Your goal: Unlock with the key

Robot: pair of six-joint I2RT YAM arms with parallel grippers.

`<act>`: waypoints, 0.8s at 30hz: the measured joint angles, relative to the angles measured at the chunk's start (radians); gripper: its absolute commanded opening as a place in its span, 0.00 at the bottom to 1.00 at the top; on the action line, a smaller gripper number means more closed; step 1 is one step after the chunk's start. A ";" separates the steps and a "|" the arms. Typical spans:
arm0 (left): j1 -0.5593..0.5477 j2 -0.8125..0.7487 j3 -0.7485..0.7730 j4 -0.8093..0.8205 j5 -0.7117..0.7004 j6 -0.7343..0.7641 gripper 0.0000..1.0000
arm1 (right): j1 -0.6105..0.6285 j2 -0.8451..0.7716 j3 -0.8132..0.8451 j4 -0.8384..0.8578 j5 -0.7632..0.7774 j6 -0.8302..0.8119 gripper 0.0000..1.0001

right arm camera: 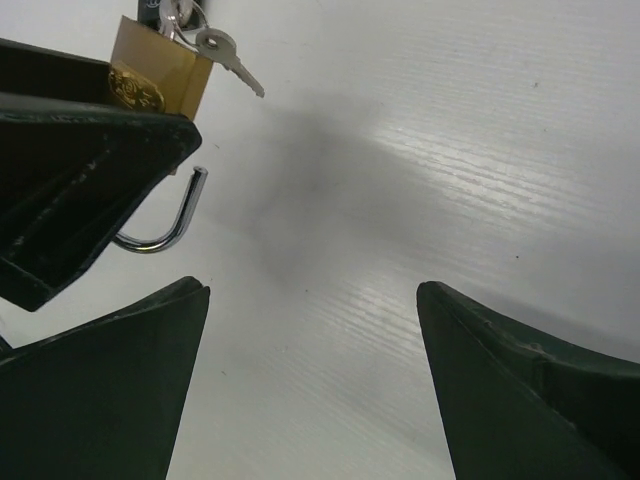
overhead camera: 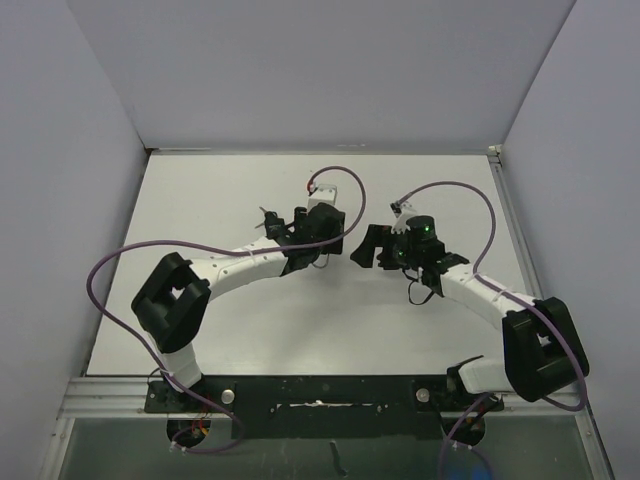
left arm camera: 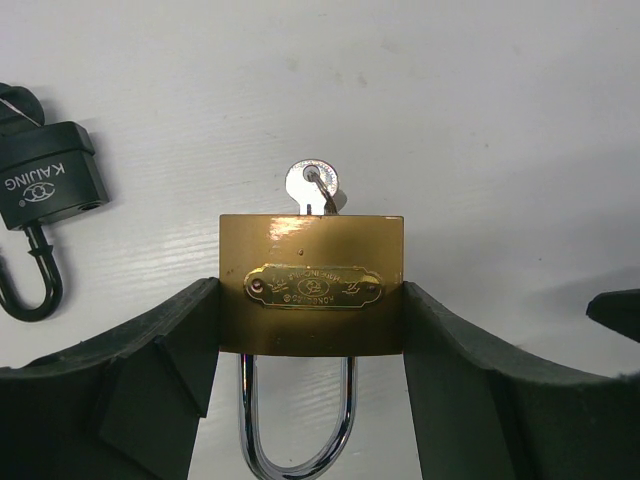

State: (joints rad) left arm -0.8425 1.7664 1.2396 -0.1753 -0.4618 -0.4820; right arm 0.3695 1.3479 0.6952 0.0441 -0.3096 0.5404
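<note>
My left gripper (left arm camera: 311, 296) is shut on a brass padlock (left arm camera: 312, 290), one finger pressed to each side of its body. A silver key (left arm camera: 312, 187) sticks out of the body's far end, away from the camera. The steel shackle (left arm camera: 296, 440) hangs toward the camera. In the right wrist view the padlock (right arm camera: 160, 65) sits at the upper left, and one end of its shackle (right arm camera: 165, 225) stands free of the body. A key (right arm camera: 228, 55) with a bare blade dangles beside it. My right gripper (right arm camera: 312, 300) is open and empty, a little to the right of the lock (overhead camera: 370, 245).
A black padlock (left arm camera: 45, 185) with a dark shackle lies on the white table (left arm camera: 480, 120) to the left of the brass one. Purple cables loop over both arms (overhead camera: 440, 190). Grey walls close in the table at the back and sides.
</note>
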 measured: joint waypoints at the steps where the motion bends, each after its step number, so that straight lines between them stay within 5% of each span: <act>1: 0.000 0.000 0.004 -0.003 0.000 -0.006 0.00 | 0.005 0.000 -0.006 0.001 0.005 -0.002 0.88; 24: 0.000 -0.002 0.017 0.019 0.086 -0.189 0.00 | 0.045 0.097 -0.105 0.295 0.010 0.138 0.88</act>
State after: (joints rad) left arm -0.8425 1.7645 1.2564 -0.1558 -0.3759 -0.6712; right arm 0.4149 1.4445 0.5907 0.3393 -0.2996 0.6788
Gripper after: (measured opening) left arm 0.623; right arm 0.880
